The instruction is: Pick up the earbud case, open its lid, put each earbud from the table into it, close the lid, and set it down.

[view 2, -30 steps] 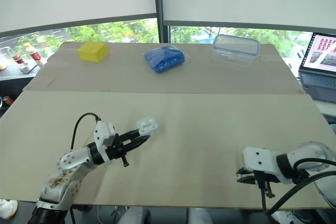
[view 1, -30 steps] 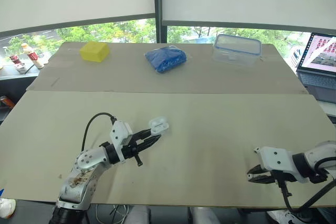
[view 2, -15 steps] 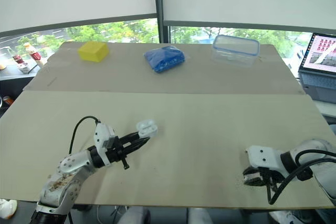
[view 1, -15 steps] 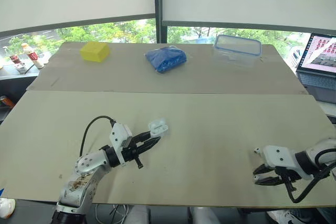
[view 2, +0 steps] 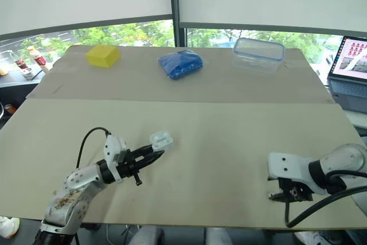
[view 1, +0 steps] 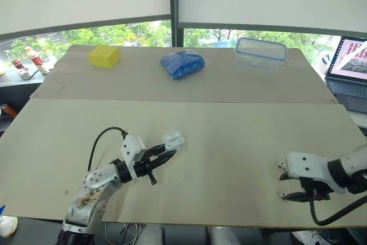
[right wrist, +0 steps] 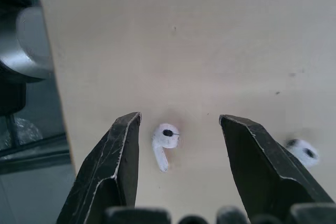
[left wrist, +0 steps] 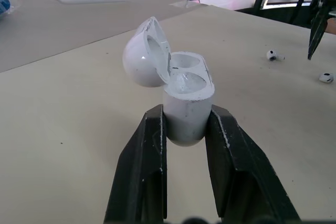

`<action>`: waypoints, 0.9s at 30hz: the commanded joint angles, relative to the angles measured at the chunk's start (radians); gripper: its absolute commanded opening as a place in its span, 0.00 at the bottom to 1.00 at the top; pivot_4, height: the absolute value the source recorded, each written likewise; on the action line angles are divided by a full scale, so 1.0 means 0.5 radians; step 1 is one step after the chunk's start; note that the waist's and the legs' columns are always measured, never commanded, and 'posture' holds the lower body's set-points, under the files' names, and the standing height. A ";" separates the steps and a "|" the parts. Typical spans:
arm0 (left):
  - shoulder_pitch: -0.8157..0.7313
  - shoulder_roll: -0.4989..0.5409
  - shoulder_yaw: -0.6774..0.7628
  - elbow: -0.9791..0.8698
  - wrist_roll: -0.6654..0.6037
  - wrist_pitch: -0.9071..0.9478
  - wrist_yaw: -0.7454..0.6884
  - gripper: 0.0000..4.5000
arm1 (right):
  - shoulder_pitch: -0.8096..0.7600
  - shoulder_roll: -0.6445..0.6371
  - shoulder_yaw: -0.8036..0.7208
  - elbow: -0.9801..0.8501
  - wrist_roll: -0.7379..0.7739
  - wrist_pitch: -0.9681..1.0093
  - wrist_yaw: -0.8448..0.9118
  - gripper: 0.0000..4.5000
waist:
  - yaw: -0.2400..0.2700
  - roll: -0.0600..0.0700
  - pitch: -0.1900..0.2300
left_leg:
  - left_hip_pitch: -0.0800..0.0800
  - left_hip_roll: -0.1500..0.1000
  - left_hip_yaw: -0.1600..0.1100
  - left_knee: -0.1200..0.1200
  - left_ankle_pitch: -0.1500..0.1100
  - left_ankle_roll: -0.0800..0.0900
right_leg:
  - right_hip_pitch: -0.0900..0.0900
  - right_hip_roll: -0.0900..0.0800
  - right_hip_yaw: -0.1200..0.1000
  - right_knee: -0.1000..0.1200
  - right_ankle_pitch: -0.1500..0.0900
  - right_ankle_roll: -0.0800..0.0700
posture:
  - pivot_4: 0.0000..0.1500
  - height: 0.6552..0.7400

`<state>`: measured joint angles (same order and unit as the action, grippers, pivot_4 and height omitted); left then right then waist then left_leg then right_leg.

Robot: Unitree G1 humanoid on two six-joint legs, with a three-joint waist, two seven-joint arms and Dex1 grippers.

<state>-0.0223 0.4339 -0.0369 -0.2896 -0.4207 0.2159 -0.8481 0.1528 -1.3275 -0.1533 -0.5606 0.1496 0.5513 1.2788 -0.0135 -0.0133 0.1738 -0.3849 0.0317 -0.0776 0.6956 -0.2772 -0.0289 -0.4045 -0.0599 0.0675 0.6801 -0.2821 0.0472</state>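
We see the left claw point(left wrist: 186, 115) pinching the small white glossy plastic earbud case point(left wrist: 185, 95) by its lower body, 1 black finger pressed flat against each side. The case stands upright between those fingers, and its rounded lid point(left wrist: 143, 59) is swung back on the hinge, so the 2 hollow sockets inside are open to view. The case is lifted clear of the pale beige board worktop point(view 1: 229, 136).

The right claw point(right wrist: 179, 119) is spread wide and points down at the worktop, near its front edge. The first small white earbud point(right wrist: 164, 142) lies on the surface between its 2 black fingers point(right wrist: 105, 182), apart from both, though nearer 1 of them. The second small white earbud point(right wrist: 303, 150) lies just outside the other finger, also on the worktop. From the left claw, both earbuds lie well apart, off towards the right claw.

Far beyond the left claw, at the back of the worktop, sit a yellow sponge-like block point(view 1: 104, 56) and a crumpled blue bag point(view 1: 182, 63). Far beyond the right claw stand a clear plastic box with a blue-rimmed lid point(view 1: 259, 53) and an open laptop point(view 1: 348, 61).
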 commanded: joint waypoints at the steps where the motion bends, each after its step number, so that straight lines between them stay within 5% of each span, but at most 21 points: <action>1: -0.008 -0.009 -0.036 -0.040 0.006 -0.046 -0.012 0.12 | 0.005 -0.048 0.073 -0.166 -0.096 0.176 -0.113 0.60 | 0.000 0.000 0.000 | 0.000 0.000 0.000 0.000 0.000 0.000 | 0.000 0.000 0.000 0.000 0.000 0.000 | 1.00 0.29; 9: -0.005 -0.001 -0.047 -0.047 0.003 -0.048 -0.004 0.12 | -0.151 -0.050 0.400 -0.021 -0.296 0.108 -0.209 0.60 | -0.002 0.000 0.000 | 0.000 0.000 0.000 0.000 0.000 0.000 | -0.001 -0.001 0.000 -0.001 0.000 0.001 | 1.00 0.29; 25: -0.021 -0.003 -0.060 -0.072 0.003 -0.023 0.019 0.12 | -0.208 0.010 0.507 0.013 -0.242 0.149 -0.156 0.60 | -0.006 -0.002 0.000 | 0.001 0.001 0.000 0.000 0.000 0.000 | 0.000 0.000 0.000 -0.001 0.000 0.000 | 1.00 0.29; 27: -0.023 -0.003 -0.066 -0.075 0.004 -0.021 0.019 0.12 | -0.218 0.015 0.517 0.017 -0.239 0.139 -0.146 0.48 | -0.006 -0.003 -0.001 | 0.001 0.001 0.000 0.000 0.000 0.000 | 0.000 0.000 0.000 -0.001 0.000 0.000 | 1.00 0.29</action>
<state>-0.0224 0.4314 -0.0654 -0.2900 -0.4183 0.2174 -0.8401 0.0488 -1.3305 0.0821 -0.5434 0.0223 0.6219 1.2005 -0.0163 -0.0147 0.1735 -0.3845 0.0320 -0.0774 0.6955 -0.2772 -0.0289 -0.4045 -0.0598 0.0675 0.6794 -0.2819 0.0474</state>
